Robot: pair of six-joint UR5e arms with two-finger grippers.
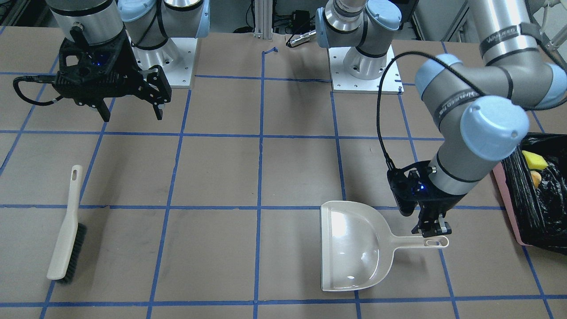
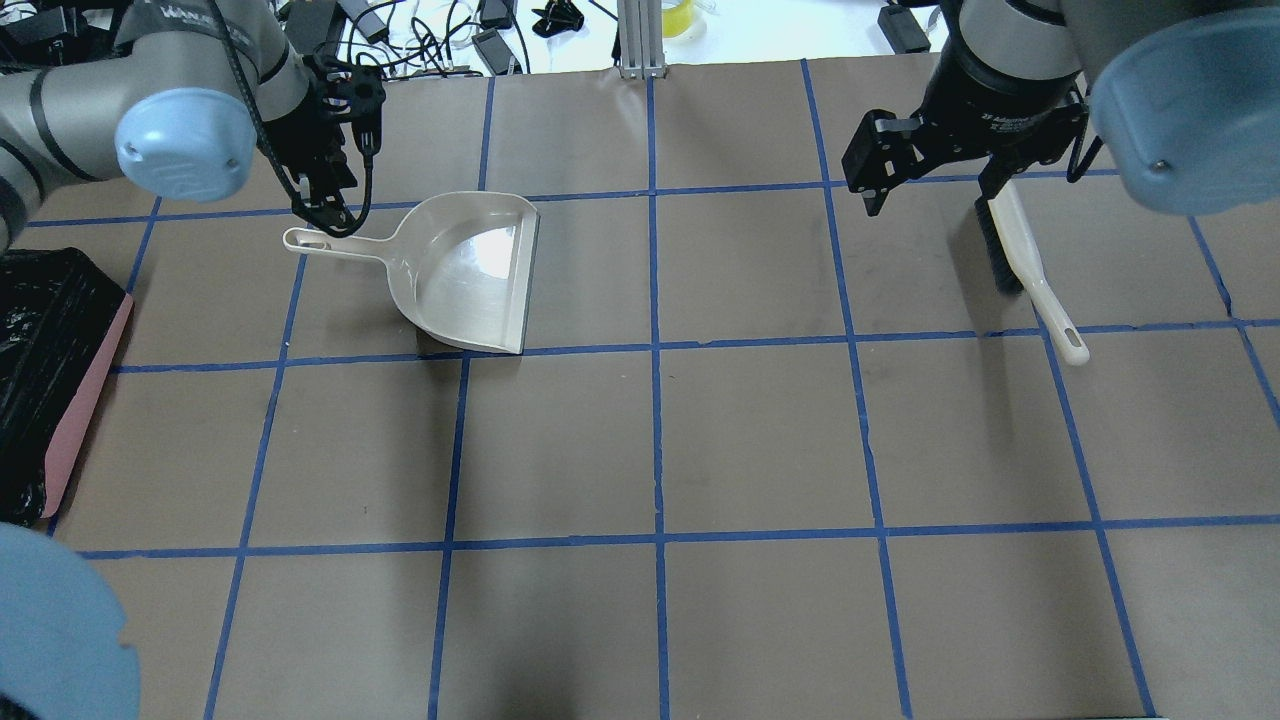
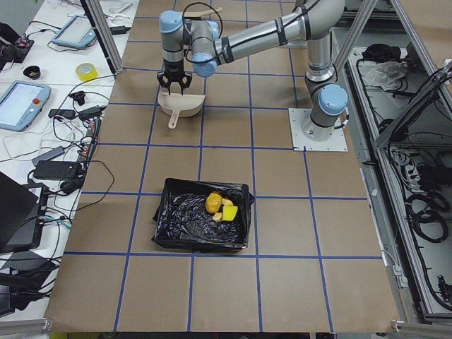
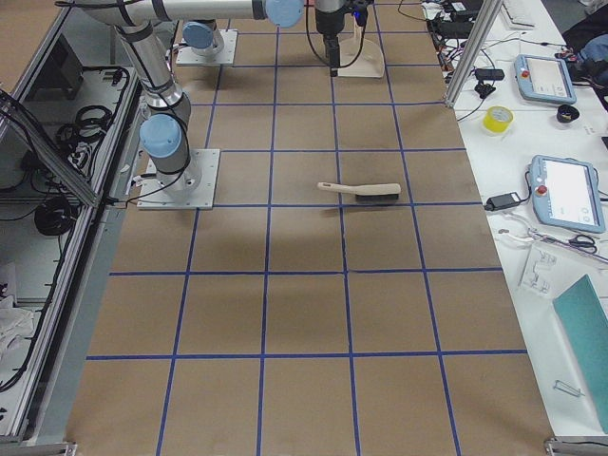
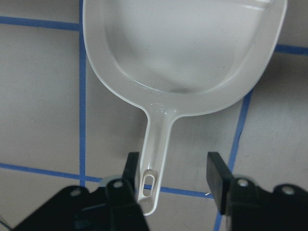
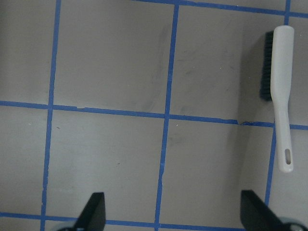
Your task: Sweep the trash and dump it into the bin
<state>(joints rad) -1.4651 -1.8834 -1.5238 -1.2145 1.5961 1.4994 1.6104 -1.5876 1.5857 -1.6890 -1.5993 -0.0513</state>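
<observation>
We saw the left gripper (image 1: 432, 231) hanging low over the tail end of the handle of a beige plastic dustpan (image 1: 350, 248). Its jaws were spread apart, holding nothing. In the left wrist view the handle ran between the two fingers (image 5: 131, 166), close to one of them; we could not tell whether it touched. The dustpan lay flat on the brown paper-covered table (image 1: 221, 177) with blue tape lines, and its scoop held nothing.

The right gripper (image 1: 133, 116) hovered above the table on the other side, jaws wide apart and empty. A cream-handled hand brush with dark bristles (image 1: 66, 235) lay on the table well apart from the dustpan.

The pink rectangular bin with its crinkled black bag (image 1: 509, 199) stood at the table's end by the left arm. Inside it lay the orange-yellow potato-like lump (image 3: 213, 201), the yellow sponge piece (image 1: 534, 160) and a small pale cream piece (image 3: 218, 217), all close together.
</observation>
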